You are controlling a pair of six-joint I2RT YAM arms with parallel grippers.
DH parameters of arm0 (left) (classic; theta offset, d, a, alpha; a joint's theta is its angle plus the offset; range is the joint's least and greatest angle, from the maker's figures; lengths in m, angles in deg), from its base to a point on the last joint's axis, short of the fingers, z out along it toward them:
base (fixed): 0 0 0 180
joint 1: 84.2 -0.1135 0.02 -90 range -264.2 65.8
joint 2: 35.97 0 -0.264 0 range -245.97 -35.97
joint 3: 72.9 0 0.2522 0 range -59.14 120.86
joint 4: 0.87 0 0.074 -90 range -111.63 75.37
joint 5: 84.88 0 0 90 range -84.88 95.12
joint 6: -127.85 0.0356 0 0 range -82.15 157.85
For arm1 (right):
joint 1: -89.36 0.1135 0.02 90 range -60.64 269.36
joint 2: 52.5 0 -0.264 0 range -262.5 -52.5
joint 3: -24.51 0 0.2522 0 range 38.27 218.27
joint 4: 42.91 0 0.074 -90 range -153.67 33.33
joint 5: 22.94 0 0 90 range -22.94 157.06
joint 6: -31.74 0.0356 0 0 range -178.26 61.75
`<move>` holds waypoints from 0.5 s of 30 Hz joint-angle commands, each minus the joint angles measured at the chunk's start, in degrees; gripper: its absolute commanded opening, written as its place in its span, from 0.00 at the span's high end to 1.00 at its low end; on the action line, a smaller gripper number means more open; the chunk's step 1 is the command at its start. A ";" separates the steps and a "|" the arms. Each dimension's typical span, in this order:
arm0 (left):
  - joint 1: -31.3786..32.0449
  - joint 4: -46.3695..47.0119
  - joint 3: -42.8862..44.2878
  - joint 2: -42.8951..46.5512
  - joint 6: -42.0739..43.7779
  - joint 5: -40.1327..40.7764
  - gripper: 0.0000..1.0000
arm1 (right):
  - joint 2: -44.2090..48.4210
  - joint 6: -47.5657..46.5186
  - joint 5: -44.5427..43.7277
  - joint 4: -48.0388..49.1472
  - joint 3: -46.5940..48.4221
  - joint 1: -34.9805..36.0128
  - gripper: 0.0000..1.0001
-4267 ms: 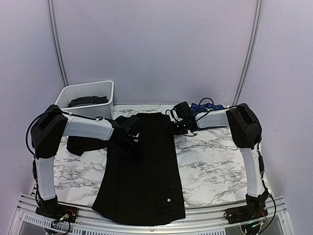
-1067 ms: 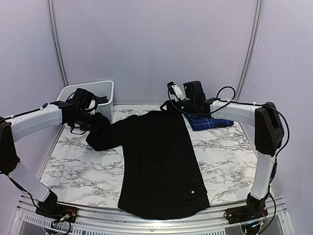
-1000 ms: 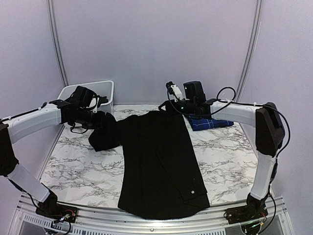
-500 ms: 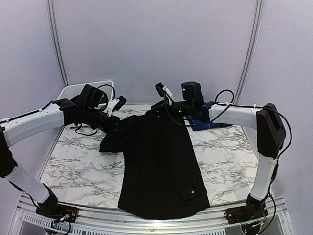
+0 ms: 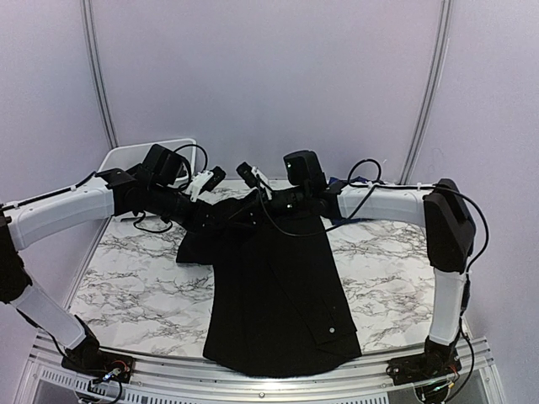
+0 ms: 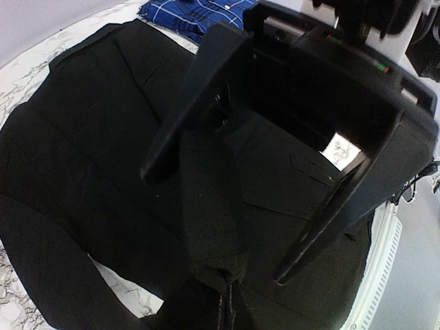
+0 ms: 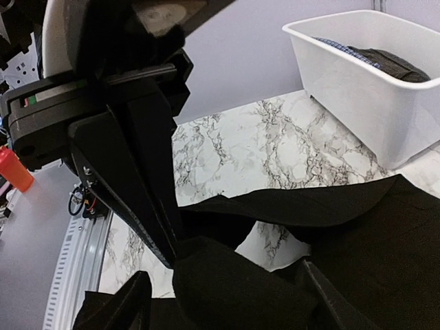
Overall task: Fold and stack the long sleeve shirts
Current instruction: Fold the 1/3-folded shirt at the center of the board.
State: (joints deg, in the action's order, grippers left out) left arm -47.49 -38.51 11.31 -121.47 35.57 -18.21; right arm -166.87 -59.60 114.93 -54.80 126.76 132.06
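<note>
The large black long sleeve shirt (image 5: 278,286) lies flat on the marble table, hem toward the near edge. My left gripper (image 5: 221,215) is shut on a fold of its left sleeve (image 6: 206,199), held up over the shirt's upper body. My right gripper (image 5: 246,206) has reached across from the right. It is open, with its fingers (image 7: 134,302) either side of that sleeve fold (image 7: 227,289). The blue plaid shirt (image 6: 192,14) lies folded at the back right, mostly hidden by the right arm in the top view.
A white plastic bin (image 7: 364,89) holding dark clothes stands at the back left corner, partly behind the left arm (image 5: 67,210). Bare marble (image 5: 135,286) shows on both sides of the black shirt.
The left gripper has carried the sleeve right, from the table's left onto the shirt. The right gripper has swung left from the collar to meet it, and its jaws have widened.
</note>
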 commanded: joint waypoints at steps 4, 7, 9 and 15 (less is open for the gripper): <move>0.21 -0.64 1.59 -0.83 0.50 3.19 1.00 | 0.84 0.98 1.52 -0.69 -0.62 0.39 0.61; 0.21 -0.69 1.62 -1.36 0.06 3.51 1.00 | 2.01 3.56 1.97 1.26 -2.35 0.47 0.77; 0.21 -0.49 1.74 -1.70 -0.42 4.52 1.00 | 2.62 4.55 2.23 2.00 -3.31 0.53 0.89; 0.21 0.20 2.48 -2.97 -2.14 5.92 1.00 | 4.76 8.14 -0.69 3.36 -6.10 0.55 1.00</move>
State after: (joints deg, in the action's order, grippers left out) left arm -47.42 -38.49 11.42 -123.19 35.00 -13.86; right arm -165.95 -54.88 115.96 -53.78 121.69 132.26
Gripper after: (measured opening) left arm 0.006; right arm 0.004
